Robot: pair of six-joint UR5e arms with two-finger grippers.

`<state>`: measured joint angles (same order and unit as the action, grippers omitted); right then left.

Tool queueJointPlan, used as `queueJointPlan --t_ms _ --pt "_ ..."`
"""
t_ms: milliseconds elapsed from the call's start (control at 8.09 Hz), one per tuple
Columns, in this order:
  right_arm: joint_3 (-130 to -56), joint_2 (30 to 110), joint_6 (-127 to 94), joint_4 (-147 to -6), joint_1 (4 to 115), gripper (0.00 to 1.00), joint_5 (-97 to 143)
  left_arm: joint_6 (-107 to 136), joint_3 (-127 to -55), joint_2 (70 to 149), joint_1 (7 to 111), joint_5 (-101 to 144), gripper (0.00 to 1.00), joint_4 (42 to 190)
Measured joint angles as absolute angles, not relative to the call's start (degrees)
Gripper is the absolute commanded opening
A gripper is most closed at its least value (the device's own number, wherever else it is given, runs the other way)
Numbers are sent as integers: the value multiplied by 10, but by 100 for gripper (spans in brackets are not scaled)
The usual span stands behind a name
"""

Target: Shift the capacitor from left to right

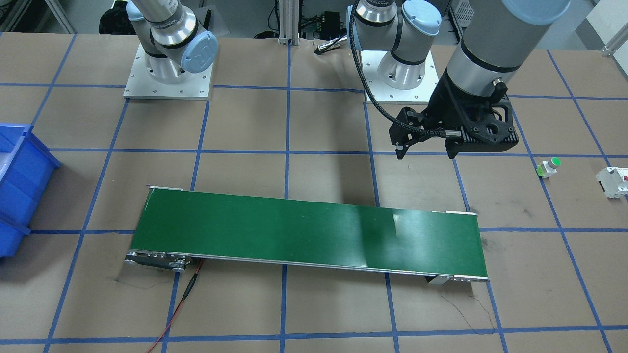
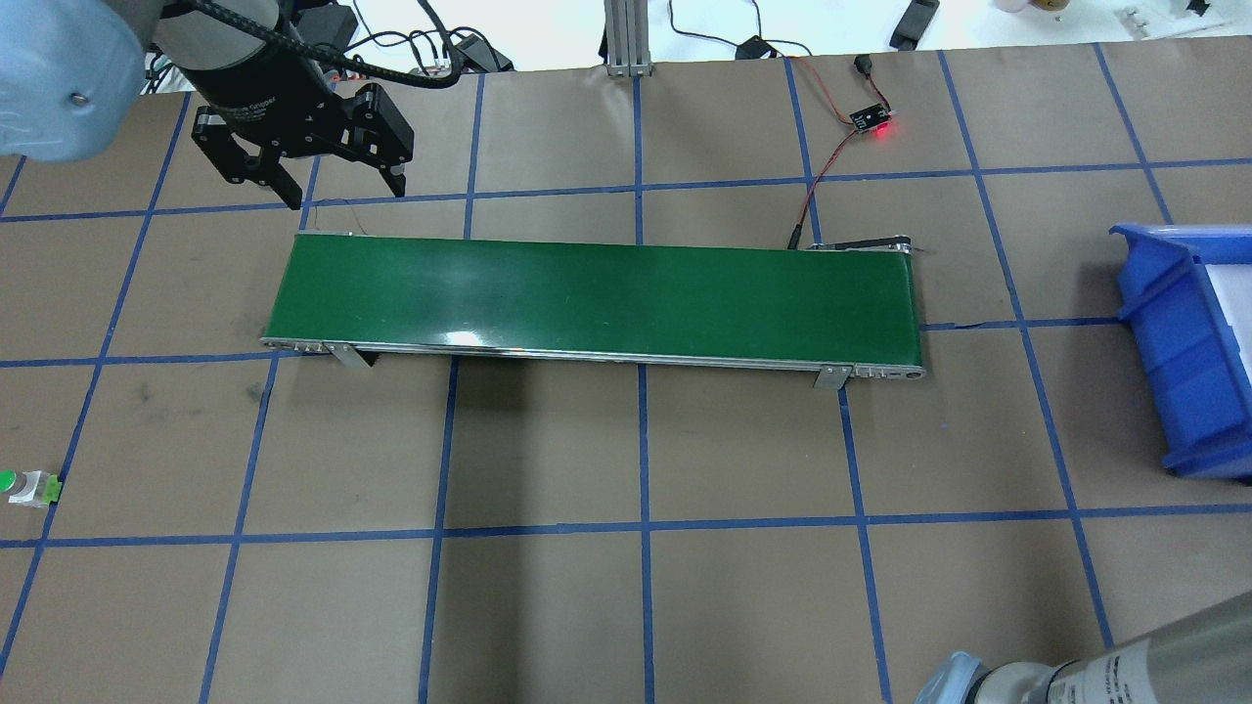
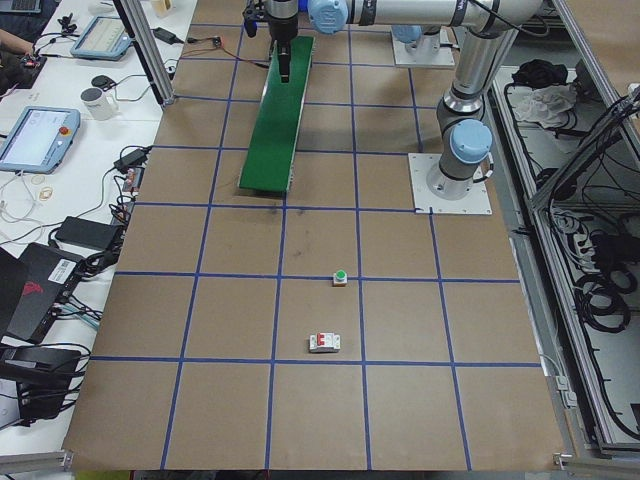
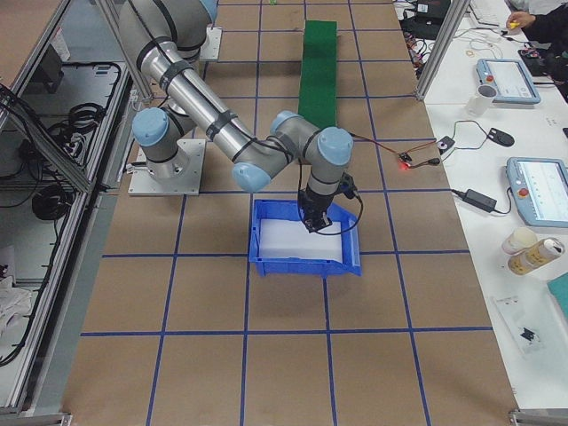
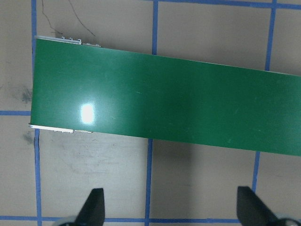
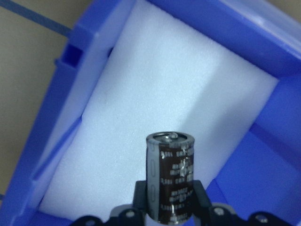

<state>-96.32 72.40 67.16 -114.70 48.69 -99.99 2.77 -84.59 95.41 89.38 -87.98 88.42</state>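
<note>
The capacitor [image 6: 171, 174], a dark stubby cylinder with silvery markings and a silver top, is held upright in my right gripper [image 6: 171, 214], which is shut on it. The right gripper [image 4: 315, 220] hangs over the blue bin [image 4: 306, 267], above its white foam lining [image 6: 164, 84]. My left gripper [image 2: 342, 191] is open and empty. It hovers high near a long edge of the green conveyor belt [image 2: 587, 293], and the left wrist view shows its fingertips [image 5: 96, 205] wide apart with nothing between them.
A white breaker with red marks [image 1: 613, 181] and a small white part with a green cap [image 1: 549, 166] lie on the table at the robot's left. A sensor board with a red light [image 2: 871, 119] is wired to the belt's right end.
</note>
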Motion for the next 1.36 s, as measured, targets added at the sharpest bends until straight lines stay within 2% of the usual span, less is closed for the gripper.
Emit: queueJointPlan --t_ms 124,371,865,1360 --pt "-973 704 683 -1159 471 100 -1000 28 -847 954 894 -880 100 885" --pt "-981 699 685 -1163 462 100 -998 27 -847 954 894 -880 100 885" --pt "-962 817 594 -1015 550 100 -985 27 -847 955 894 -881 100 885" --pt "-935 920 340 -873 712 100 -930 27 -847 954 894 -883 100 885"
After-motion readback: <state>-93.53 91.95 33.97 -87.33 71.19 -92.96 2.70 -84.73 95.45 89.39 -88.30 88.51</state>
